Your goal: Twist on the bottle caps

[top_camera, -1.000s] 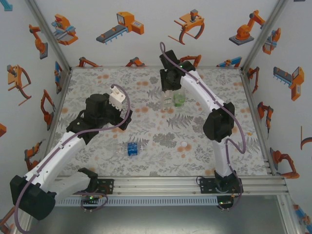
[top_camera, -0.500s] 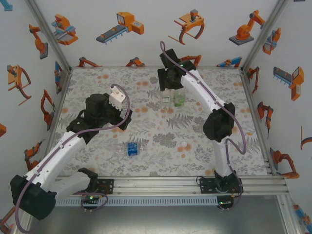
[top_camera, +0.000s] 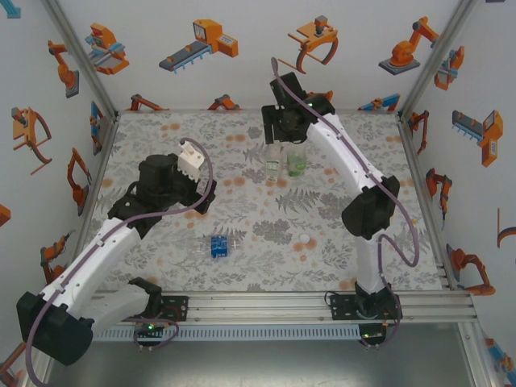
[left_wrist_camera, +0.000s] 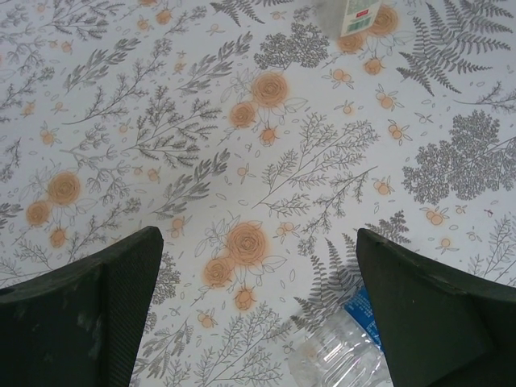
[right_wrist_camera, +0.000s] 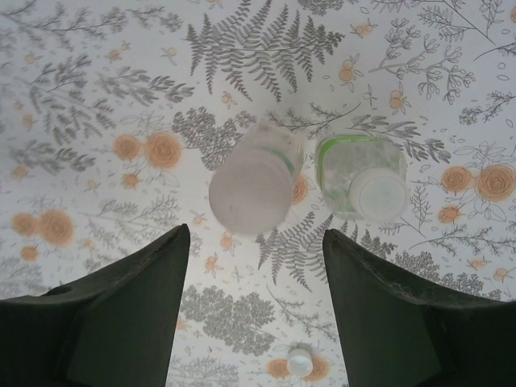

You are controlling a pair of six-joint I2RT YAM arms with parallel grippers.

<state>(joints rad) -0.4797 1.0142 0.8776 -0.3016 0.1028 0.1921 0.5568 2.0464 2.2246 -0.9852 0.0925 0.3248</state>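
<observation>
The white-and-green-label bottle (right_wrist_camera: 250, 189) and the green-tinted bottle (right_wrist_camera: 360, 177) stand upright side by side at the back of the table, each with a whitish cap on its neck. My right gripper (right_wrist_camera: 254, 238) hovers above them, open, with nothing between its fingers. A loose bottle cap (right_wrist_camera: 299, 364) lies on the mat nearer the front, also in the top view (top_camera: 304, 238). The blue-label bottle (top_camera: 216, 246) lies on its side near the front centre. My left gripper (left_wrist_camera: 258, 242) hangs wide open over the mat, with that bottle (left_wrist_camera: 339, 355) at its right finger.
The floral mat (top_camera: 242, 210) covers the table. Printed walls close in the left, back and right sides. The left arm's wrist (top_camera: 169, 181) sits over the left middle of the mat, and the right arm (top_camera: 367, 210) reaches along the right side.
The right gripper has opened off the cap of the white-and-green-label bottle and risen, drawing back a little. The left arm has stayed still.
</observation>
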